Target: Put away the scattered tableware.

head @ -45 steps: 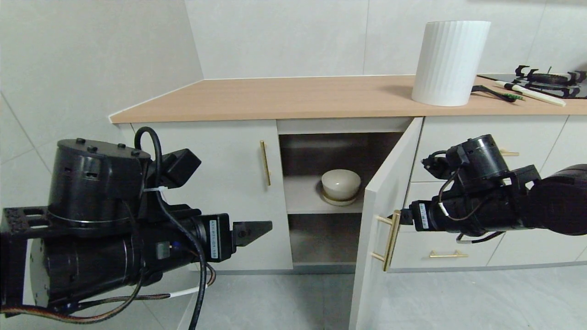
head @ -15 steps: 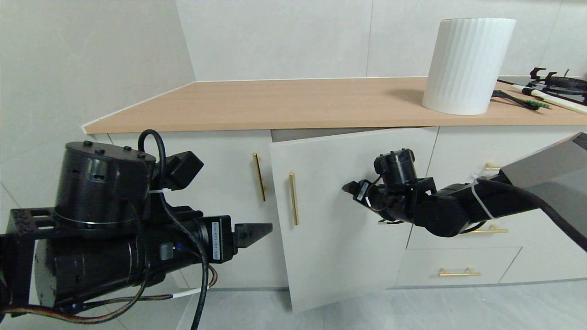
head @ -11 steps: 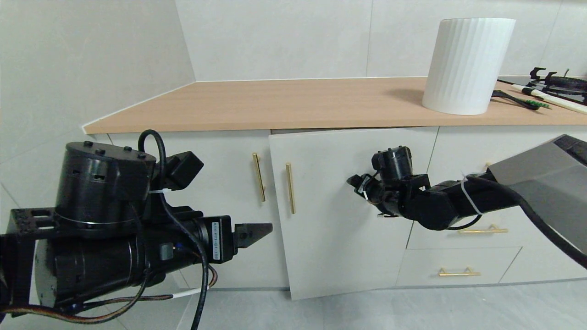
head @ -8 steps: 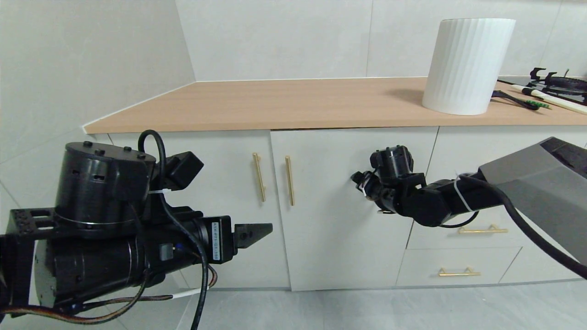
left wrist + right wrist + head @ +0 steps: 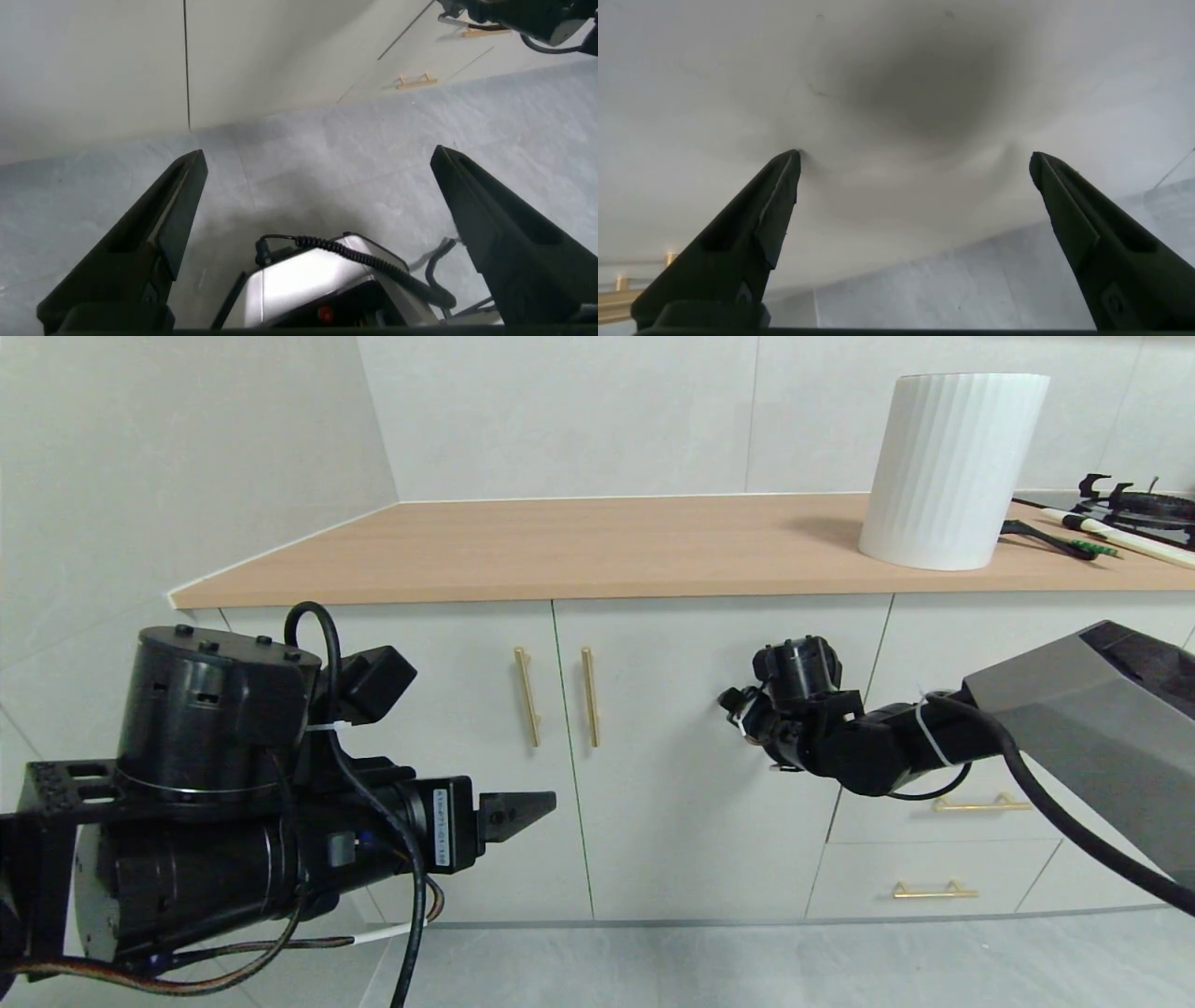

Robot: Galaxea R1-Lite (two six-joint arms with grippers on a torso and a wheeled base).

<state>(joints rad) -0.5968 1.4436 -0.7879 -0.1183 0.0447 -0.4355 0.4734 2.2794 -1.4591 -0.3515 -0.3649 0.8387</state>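
Both doors of the grey cupboard under the wooden counter are shut, their gold handles side by side. My right gripper rests with its tips against the right door. In the right wrist view that gripper is open, and the door panel lies close in front of it. My left gripper hangs low before the left door and is open over the floor, with nothing in it. A black utensil and a white-handled one lie on the counter at the far right.
A tall white ribbed container stands on the counter at the right, beside a black hob. Drawers with gold handles sit right of the cupboard. Tiled walls close off the left side and the back.
The right gripper pushed the open right door round until it shut, hiding the bowl on the shelf. The camera moved closer between the first two frames. The left arm moved a little.
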